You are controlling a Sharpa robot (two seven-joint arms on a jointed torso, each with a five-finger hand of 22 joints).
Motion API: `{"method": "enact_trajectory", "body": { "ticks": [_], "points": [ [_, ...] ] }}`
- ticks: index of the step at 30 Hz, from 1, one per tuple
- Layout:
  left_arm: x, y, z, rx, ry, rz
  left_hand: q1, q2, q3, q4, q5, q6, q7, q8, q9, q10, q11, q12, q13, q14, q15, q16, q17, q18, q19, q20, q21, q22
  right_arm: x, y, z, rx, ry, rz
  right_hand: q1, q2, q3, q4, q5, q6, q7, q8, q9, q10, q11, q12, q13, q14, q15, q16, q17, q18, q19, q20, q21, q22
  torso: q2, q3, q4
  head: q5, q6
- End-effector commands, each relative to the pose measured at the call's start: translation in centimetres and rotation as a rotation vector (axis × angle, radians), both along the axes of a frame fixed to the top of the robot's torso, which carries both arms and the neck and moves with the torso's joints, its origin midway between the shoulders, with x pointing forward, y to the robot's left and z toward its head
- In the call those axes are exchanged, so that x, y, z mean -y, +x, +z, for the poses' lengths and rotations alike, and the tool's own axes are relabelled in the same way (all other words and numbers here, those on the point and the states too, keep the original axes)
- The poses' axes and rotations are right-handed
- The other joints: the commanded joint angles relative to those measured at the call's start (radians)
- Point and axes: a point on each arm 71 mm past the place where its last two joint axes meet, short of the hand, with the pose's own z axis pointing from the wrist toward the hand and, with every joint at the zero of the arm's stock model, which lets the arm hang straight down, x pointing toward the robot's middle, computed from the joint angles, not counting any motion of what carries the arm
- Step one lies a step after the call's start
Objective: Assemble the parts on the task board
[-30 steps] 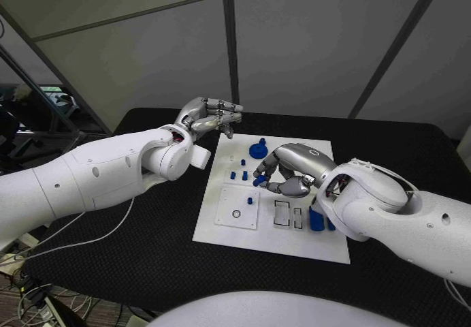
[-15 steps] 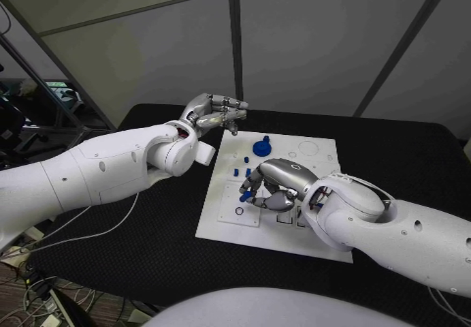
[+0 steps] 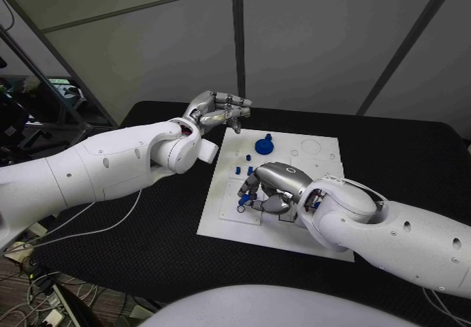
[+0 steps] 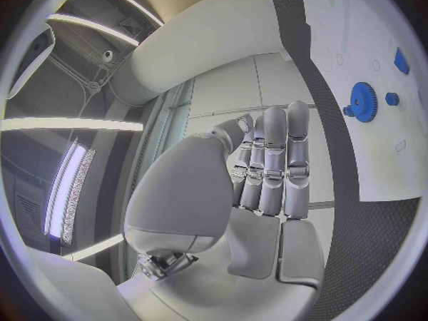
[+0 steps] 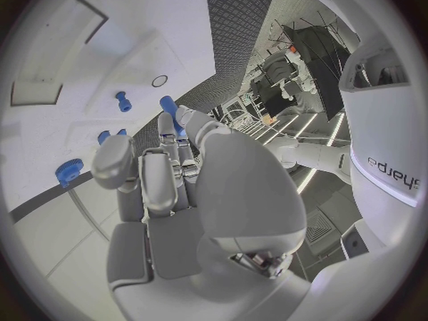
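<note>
**A:** Which robot hand is nearer the work?

**B:** The right robot hand. It is hanging low over the near-left part of the task board, fingers curled in around a small blue peg that is showing at its fingertips. I judge it is pinching that peg, though the contact itself is hidden.

**A:** And where is the peg heading?

**B:** Probably the round hole in the raised square plate. From the wrist view, the hole is lying just beyond the fingertips, near but not under them. The peg's long axis is looking tilted rather than upright, so it needs righting before it goes down.

**A:** The other parts?

**B:** A blue gear is sitting farther out past the right robot hand, with short blue pegs standing between them.

**A:** The left robot hand?

**B:** The left robot hand is hovering off the board's far-left corner above the bench, fingers folded together on nothing, well apart from the peg.
</note>
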Motion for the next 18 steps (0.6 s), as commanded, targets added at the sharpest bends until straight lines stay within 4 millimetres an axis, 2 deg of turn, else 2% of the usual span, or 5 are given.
{"method": "enact_trajectory", "body": {
  "ticks": [1,11,18],
  "points": [
    [0.2,0.0,0.2,0.016,-0.006,-0.010,0.002,0.007,0.002,-0.003,0.007,-0.007,0.001,-0.001,-0.001,-0.008,-0.002,0.004,0.001,-0.005,0.001,-0.001,-0.002,-0.010,-0.005,0.002,-0.005,0.000,-0.2,-0.1,-0.2,0.008,-0.025,0.019,-0.008,-0.001,0.001,-0.002,0.007,0.005,0.000,0.002,0.012,0.004,0.001,-0.006,0.001,0.031,-0.005,0.006,0.000,-0.014,0.004,-0.004,0.003,-0.001,0.000,0.0005,0.0004,0.002,-0.001],
    [0.2,0.0,0.2,0.015,-0.007,-0.013,0.002,0.007,0.002,-0.003,0.007,-0.007,0.001,-0.001,-0.001,-0.008,-0.002,0.004,0.001,-0.005,0.001,-0.001,-0.002,-0.010,-0.005,0.002,-0.005,0.000,-0.5,0.0,-0.9,0.001,-0.059,0.028,-0.008,-0.001,0.001,-0.002,0.007,0.005,0.000,0.002,0.012,0.004,0.001,-0.006,0.001,0.031,-0.005,0.006,0.000,-0.014,0.004,-0.004,0.003,-0.001,0.000,-0.0006,-0.0001,0.006,-0.008],
    [0.3,0.0,0.2,0.015,-0.007,-0.014,0.002,0.007,0.002,-0.003,0.007,-0.007,0.001,-0.001,-0.001,-0.008,-0.002,0.004,0.001,-0.005,0.001,-0.001,-0.002,-0.010,-0.005,0.002,-0.005,0.000,-0.6,-0.2,-1.5,-0.008,-0.078,0.034,-0.008,-0.001,0.001,-0.002,0.007,0.005,0.000,0.002,0.012,0.004,0.001,-0.006,0.001,0.031,-0.005,0.006,0.000,-0.014,0.004,-0.004,0.003,-0.001,0.000,-0.0001,-0.0003,0.007,-0.011]
  ]
}}
